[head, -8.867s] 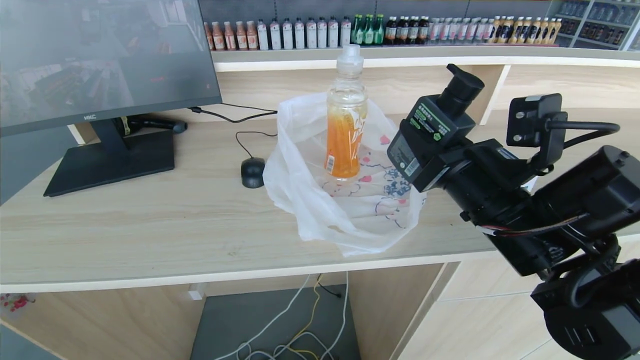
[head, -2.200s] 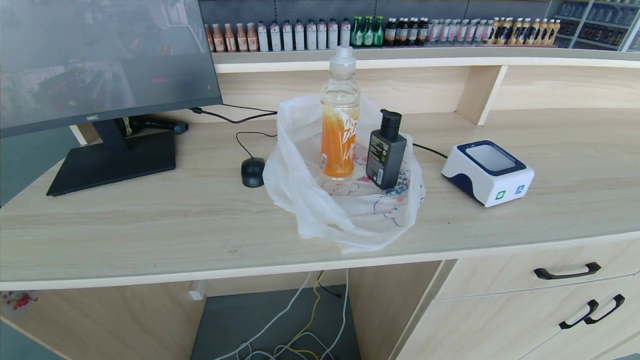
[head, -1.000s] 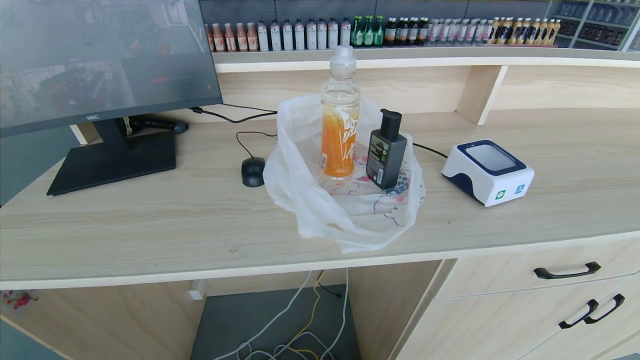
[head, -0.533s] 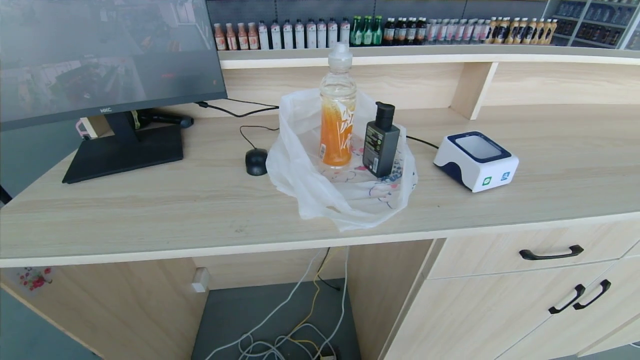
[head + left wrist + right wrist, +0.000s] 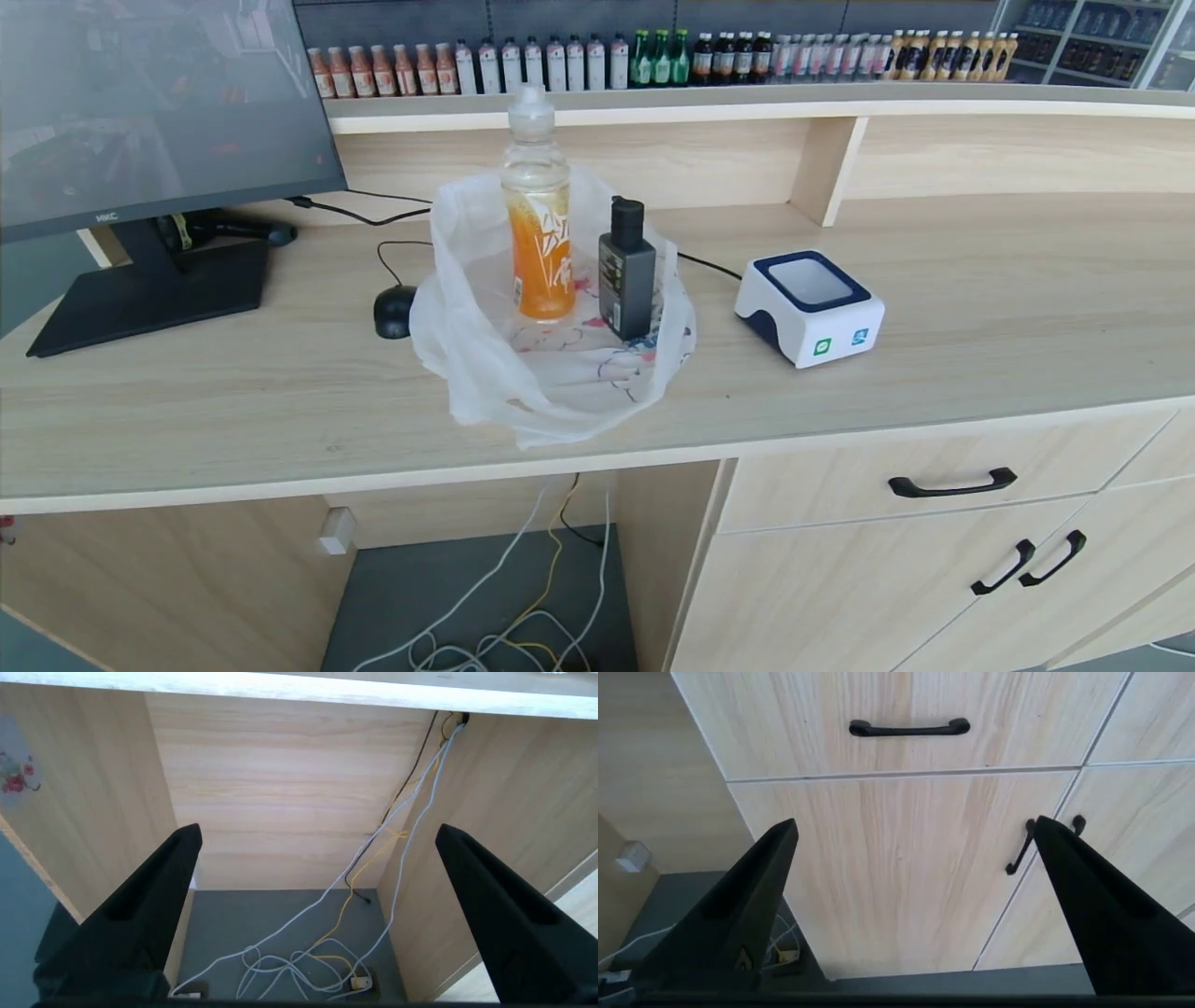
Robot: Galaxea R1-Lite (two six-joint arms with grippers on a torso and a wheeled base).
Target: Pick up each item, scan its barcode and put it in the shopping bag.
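Standing upright in shopping bag (image 5: 485, 383): orange bottle (image 5: 540, 261), black bottle (image 5: 627, 285); both end effectors (image 5: 318, 831) (image 5: 915, 823) gape wide.

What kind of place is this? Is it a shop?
Most likely a shop's checkout: a barcode scanner sits on the wooden counter beside a shopping bag, and rows of drink bottles line the shelf behind.

Right gripper (image 5: 915, 827), fingers (image 5: 738, 917) spread wide apart, facing a wooden drawer front (image 5: 785, 723), black drawer handle (image 5: 909, 729), cabinet door handle (image 5: 1019, 848)
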